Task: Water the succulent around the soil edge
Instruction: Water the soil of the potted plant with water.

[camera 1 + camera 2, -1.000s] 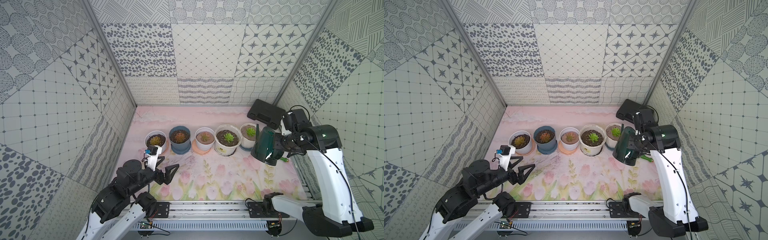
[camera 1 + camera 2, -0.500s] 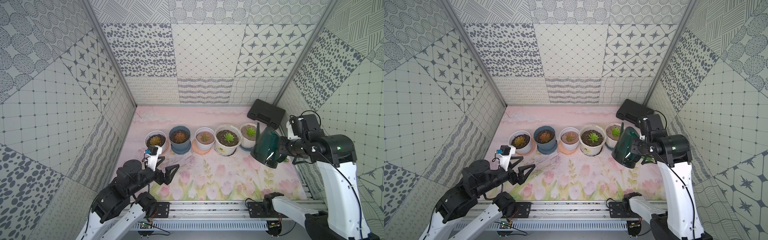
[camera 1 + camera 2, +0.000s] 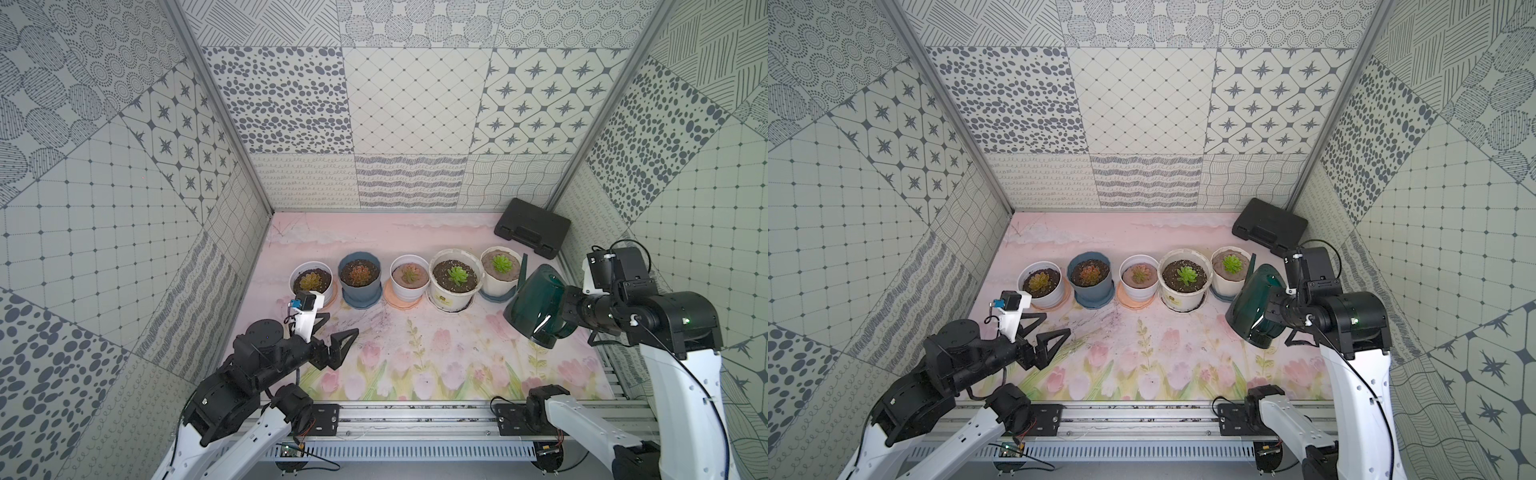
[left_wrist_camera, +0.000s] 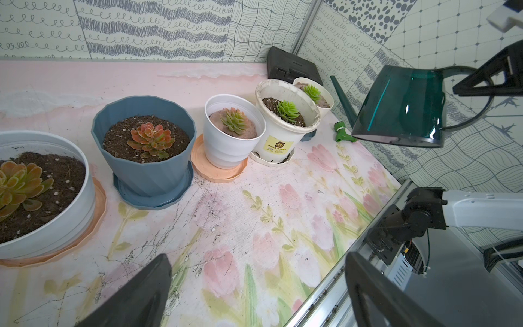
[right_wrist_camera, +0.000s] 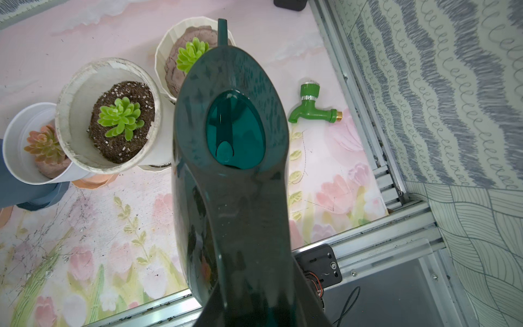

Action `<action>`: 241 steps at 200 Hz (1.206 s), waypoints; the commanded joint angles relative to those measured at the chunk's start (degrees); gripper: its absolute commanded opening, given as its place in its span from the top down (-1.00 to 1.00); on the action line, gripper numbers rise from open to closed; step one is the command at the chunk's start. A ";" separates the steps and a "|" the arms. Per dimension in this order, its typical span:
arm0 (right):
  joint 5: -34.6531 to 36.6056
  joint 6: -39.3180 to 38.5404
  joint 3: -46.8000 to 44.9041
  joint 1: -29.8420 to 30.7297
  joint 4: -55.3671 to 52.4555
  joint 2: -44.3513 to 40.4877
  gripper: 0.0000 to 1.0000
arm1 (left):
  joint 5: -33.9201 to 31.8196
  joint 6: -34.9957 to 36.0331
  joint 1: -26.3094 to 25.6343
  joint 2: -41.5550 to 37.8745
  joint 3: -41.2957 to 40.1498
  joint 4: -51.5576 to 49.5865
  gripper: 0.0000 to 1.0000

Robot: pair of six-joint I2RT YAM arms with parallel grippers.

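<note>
Mat: floral mat (image 3: pixel 415 357) is covering the table from the near rail to the far wall.
Left arm: left gripper (image 3: pixel 340 327) is hanging above the near left of the mat, its jaws spread wide and gripping nothing.
Right arm: right gripper (image 3: pixel 568 309) is pinching the handle of the dark green watering can (image 3: pixel 536 307) and carrying it in the air over the right side of the mat.
Tap: green plastic tap (image 5: pixel 311 109) is lying on the mat to the right of the can, near the right rail.
Spout: thin spout (image 3: pixel 522 270) is pointing up and away, rising just beside the right of the white fluted pot (image 3: pixel 494 286).
Row: five pots are standing in a line across the mat, with the cream pot (image 3: pixel 455 286) of dark speckled soil just left of the fluted one.
Succulent: the succulent (image 3: pixel 500 262) is sitting at the right end of the row, centred in mounded tan soil.
Soil edge: the soil edge (image 5: pixel 170 66) is ringing the rosette just inside the pot's lip; whether it is wet I cannot tell.
Case: black case (image 3: pixel 532 227) is lying in the far right corner.
</note>
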 commanded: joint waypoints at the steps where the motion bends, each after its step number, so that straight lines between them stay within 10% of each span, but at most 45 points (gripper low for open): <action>1: -3.42 2.50 -2.57 -0.19 -6.79 -2.36 1.00 | 0.38 1.27 -0.09 0.27 -0.05 -0.53 -0.97; 241: -15.86 15.00 -6.47 -0.17 -6.71 -14.05 1.00 | -0.11 1.31 0.08 0.56 -0.31 -0.28 -0.97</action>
